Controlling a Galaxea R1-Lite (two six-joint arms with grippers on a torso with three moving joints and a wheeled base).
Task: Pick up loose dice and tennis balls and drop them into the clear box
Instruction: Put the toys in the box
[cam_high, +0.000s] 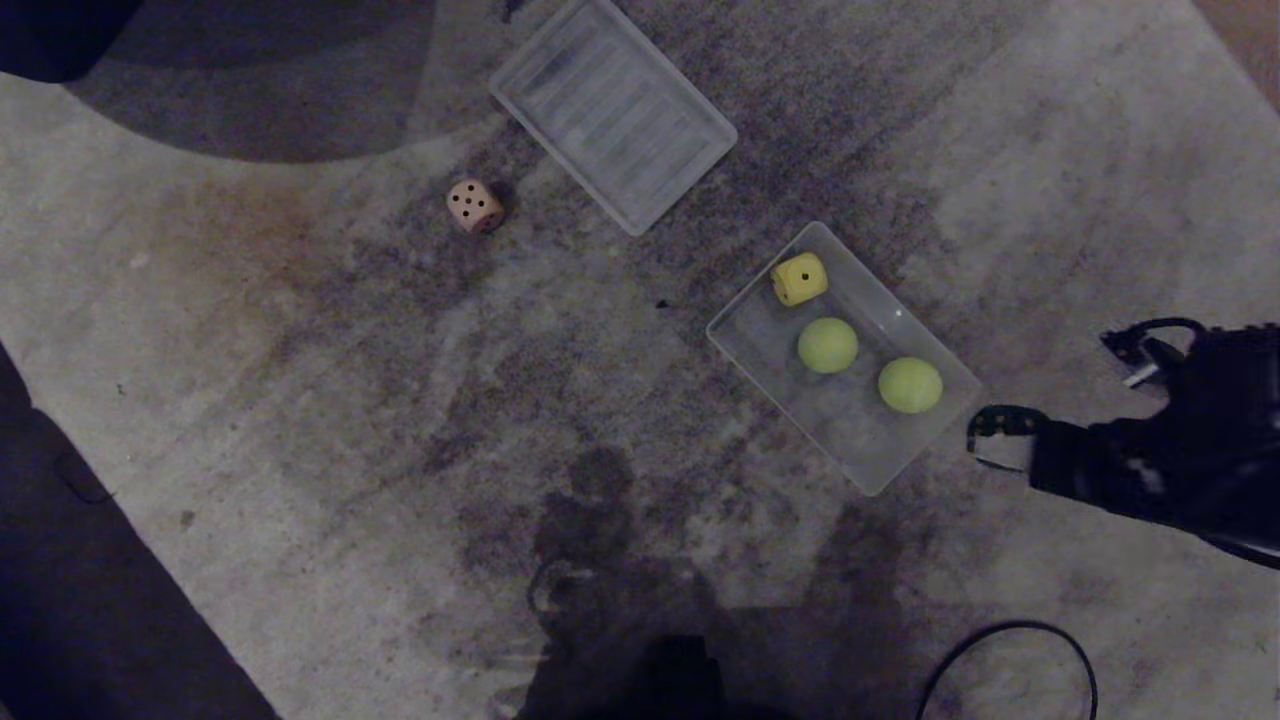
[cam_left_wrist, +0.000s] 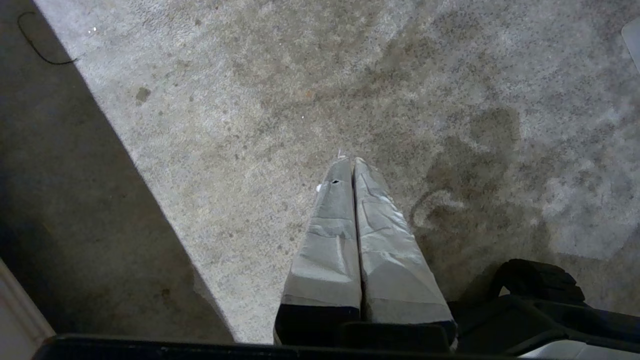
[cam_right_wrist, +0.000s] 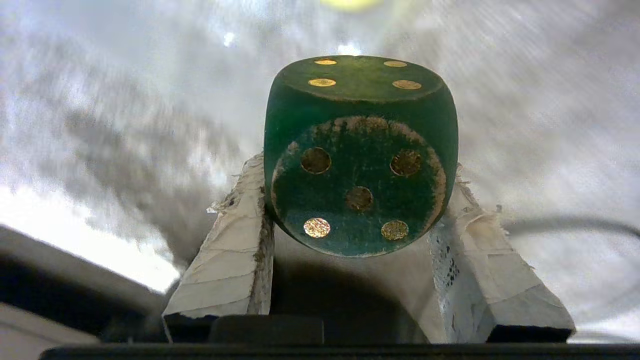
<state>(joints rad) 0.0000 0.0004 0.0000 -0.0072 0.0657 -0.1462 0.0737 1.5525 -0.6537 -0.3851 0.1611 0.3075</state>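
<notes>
The right gripper (cam_right_wrist: 357, 165) is clamped on a dark green die (cam_right_wrist: 360, 155), its two tape-wrapped fingers (cam_right_wrist: 235, 250) pressed against opposite sides of the cube, spread only as far as the die's width. In the right wrist view the die's five-pip face is turned toward the camera and a four-pip face sits above it; its gold pips are worn, and the background behind it is smeared with blur. From the head view, the right arm (cam_high: 1160, 440) reaches in from the right edge of the scene, just beside the near right corner of the clear box (cam_high: 760, 320); the green die cannot be made out in that view. The clear box lies at an angle on the stained grey carpet (cam_high: 300, 400) and contains a yellow die (cam_high: 799, 278) at its far end and two tennis balls (cam_high: 828, 345), one near the middle and the other (cam_high: 910, 385) toward the near end. A beige die (cam_high: 474, 205) sits loose on the carpet, well apart from the box to the left, near a flat ribbed translucent lid (cam_high: 612, 110) lying farther back. The left gripper (cam_left_wrist: 350, 162) hangs over bare carpet with its taped fingers (cam_left_wrist: 330, 235) pressed together, holding nothing.
</notes>
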